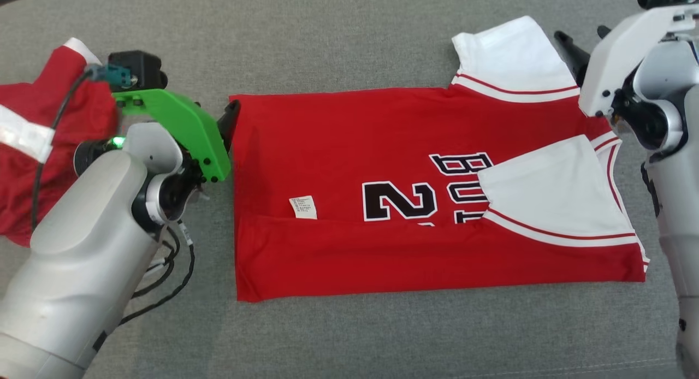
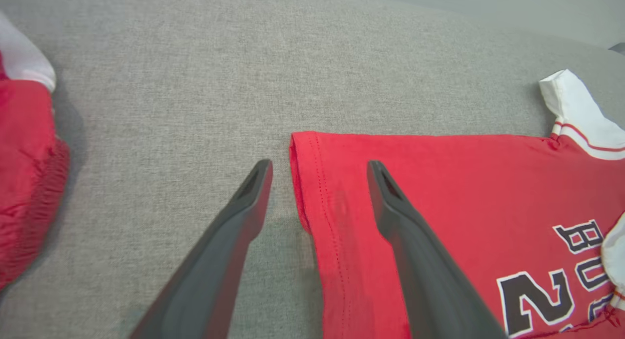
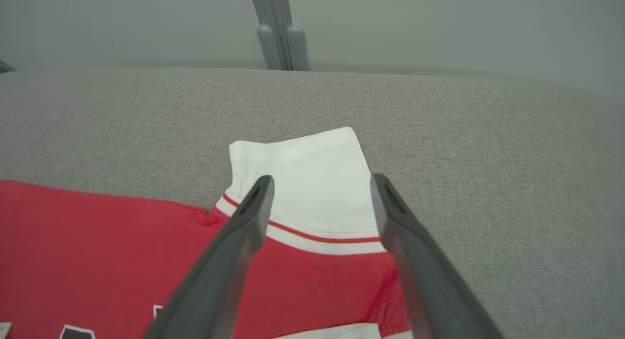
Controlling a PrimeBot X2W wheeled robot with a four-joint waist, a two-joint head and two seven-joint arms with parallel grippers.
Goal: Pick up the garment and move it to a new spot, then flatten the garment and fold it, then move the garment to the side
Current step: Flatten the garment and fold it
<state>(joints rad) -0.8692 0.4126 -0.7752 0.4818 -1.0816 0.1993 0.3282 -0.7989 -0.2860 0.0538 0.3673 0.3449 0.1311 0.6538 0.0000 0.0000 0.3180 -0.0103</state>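
Shirt (image 1: 338, 144), part-folded, mid worktop (image 1: 349, 341): prob. light, limp, non-slip cloth. Grip hem corner (image 2: 299, 146) & sleeve (image 3: 302, 182), far-edge side. L jaws, R jaws: wide open, empty.

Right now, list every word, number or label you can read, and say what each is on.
"BU": black, white-edged letters on the red jersey; the rest is hidden by the folded white sleeve.
"2": large number on the same jersey; the fold below it cuts off anything further.
White label on the jersey: print too small to read.
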